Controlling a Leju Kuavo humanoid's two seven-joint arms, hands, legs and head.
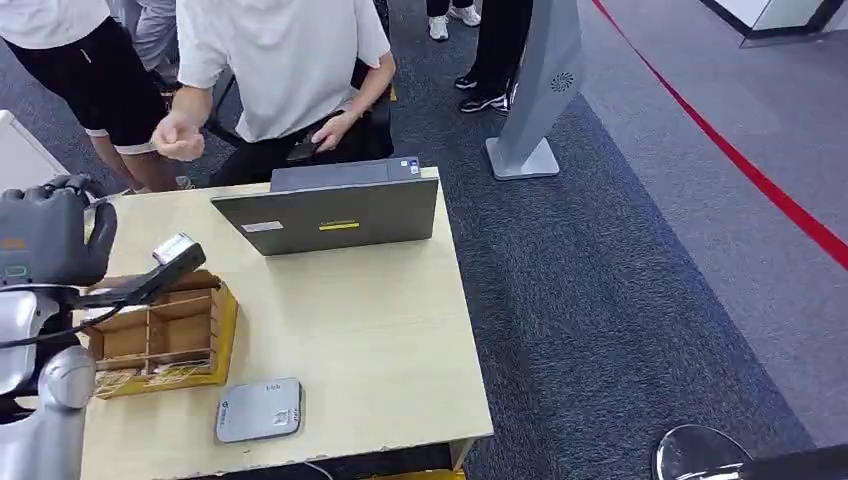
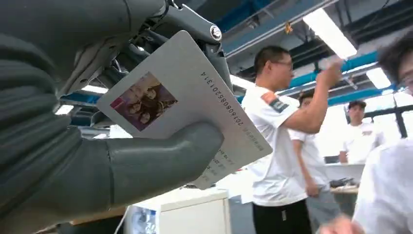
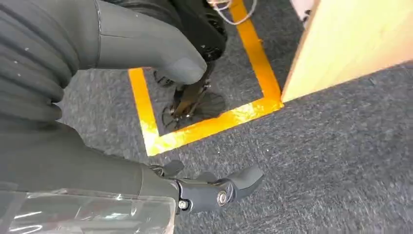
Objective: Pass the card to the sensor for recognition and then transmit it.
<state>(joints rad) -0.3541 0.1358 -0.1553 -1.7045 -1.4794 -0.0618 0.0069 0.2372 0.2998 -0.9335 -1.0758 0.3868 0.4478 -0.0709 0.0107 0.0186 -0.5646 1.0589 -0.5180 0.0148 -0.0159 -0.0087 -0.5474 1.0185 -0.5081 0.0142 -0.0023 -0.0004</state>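
Laptop (image 1: pixel 330 215) behind wooden organizer (image 1: pixel 165 335); sensor (image 1: pixel 259 410) beside it.

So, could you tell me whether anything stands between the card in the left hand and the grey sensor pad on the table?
Nothing visible blocks it. The left hand holds the card above the wooden organiser; the sensor pad lies uncovered on the table beside that organiser.

L hand (image 2: pixel 122 126) raised, thumb & fingers pinching card (image 2: pixel 190 102); R hand (image 3: pixel 160 122) hangs empty, fingers apart.
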